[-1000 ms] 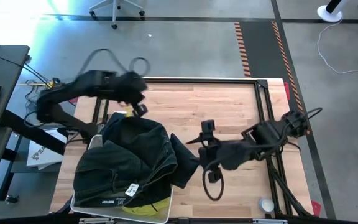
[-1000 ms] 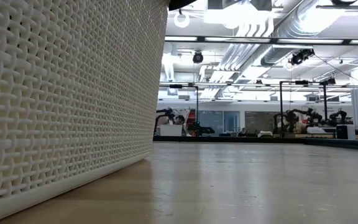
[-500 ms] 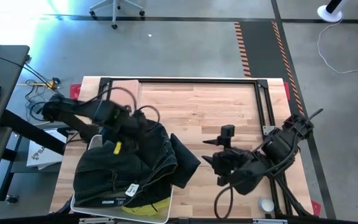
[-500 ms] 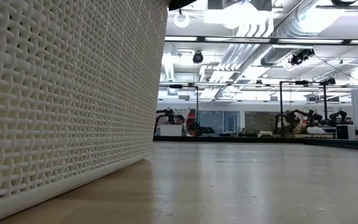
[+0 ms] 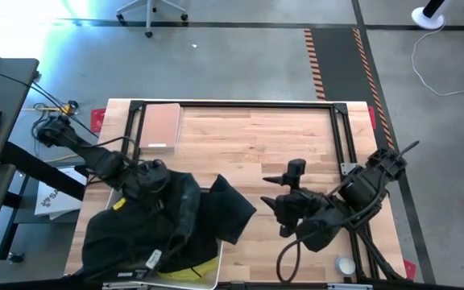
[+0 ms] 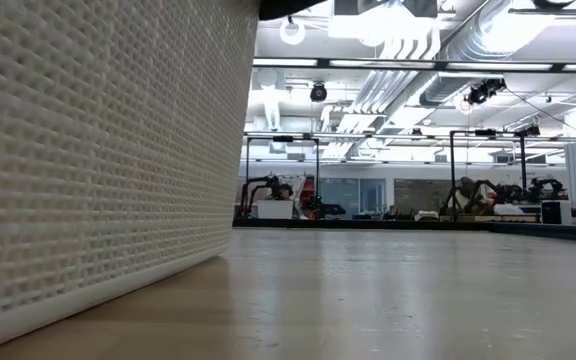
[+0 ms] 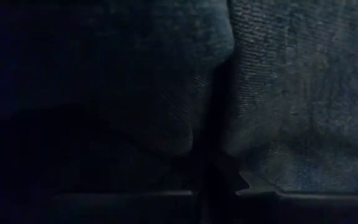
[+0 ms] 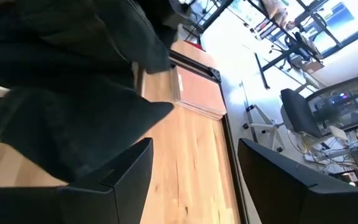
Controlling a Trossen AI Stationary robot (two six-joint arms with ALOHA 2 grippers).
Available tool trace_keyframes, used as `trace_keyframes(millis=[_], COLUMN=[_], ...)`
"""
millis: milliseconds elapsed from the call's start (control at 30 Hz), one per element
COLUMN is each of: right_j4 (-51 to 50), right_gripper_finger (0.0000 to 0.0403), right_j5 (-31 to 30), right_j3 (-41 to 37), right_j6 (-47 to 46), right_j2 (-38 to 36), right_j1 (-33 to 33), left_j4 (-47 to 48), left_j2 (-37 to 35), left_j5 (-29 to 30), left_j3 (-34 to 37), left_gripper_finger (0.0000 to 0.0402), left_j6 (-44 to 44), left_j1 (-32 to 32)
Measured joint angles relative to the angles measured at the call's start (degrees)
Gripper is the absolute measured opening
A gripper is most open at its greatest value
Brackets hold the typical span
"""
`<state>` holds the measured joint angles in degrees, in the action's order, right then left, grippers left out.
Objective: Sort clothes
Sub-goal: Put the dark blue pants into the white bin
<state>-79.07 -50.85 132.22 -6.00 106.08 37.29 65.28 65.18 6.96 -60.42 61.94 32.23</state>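
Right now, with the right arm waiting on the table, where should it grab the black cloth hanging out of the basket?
Probably the free corner of the black cloth draped over the basket onto the table. It points toward the right gripper, whose fingers are open; come in level from that side, low.

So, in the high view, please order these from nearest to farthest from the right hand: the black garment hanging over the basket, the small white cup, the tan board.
Measured from the right hand in the high view:
1. Black garment: just beside the hand, toward the table's middle, at the basket edge.
2. Small white cup: at the table's near right edge.
3. Tan board: at the far left corner.
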Motion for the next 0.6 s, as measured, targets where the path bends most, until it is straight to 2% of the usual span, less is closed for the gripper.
trace_keyframes(millis=[133,267,433,600], right_j4=[0.0,-1.1,-10.2,-9.5], right_gripper_finger=[0.0231,0.0231,0.0231,0.0231], right_j5=[0.0,1.6,8.4,14.5], right_j3=[0.0,0.0,0.0,-2.6], right_j6=[0.0,-0.7,-5.6,-9.4], right_j2=[0.0,0.0,0.0,-0.1], right_j1=[-1.4,-3.2,-5.6,-7.6], left_j4=[-1.6,-1.7,-2.3,-3.6], left_j2=[-1.2,-2.0,-3.1,-3.7], left_j5=[0.6,2.7,10.9,17.6], left_j3=[0.7,-0.1,-6.4,-13.4], left_gripper_finger=[0.0,0.0,0.0,0.0], left_j6=[3.4,2.9,-2.1,-10.3], left_j1=[2.5,2.6,2.4,2.7])
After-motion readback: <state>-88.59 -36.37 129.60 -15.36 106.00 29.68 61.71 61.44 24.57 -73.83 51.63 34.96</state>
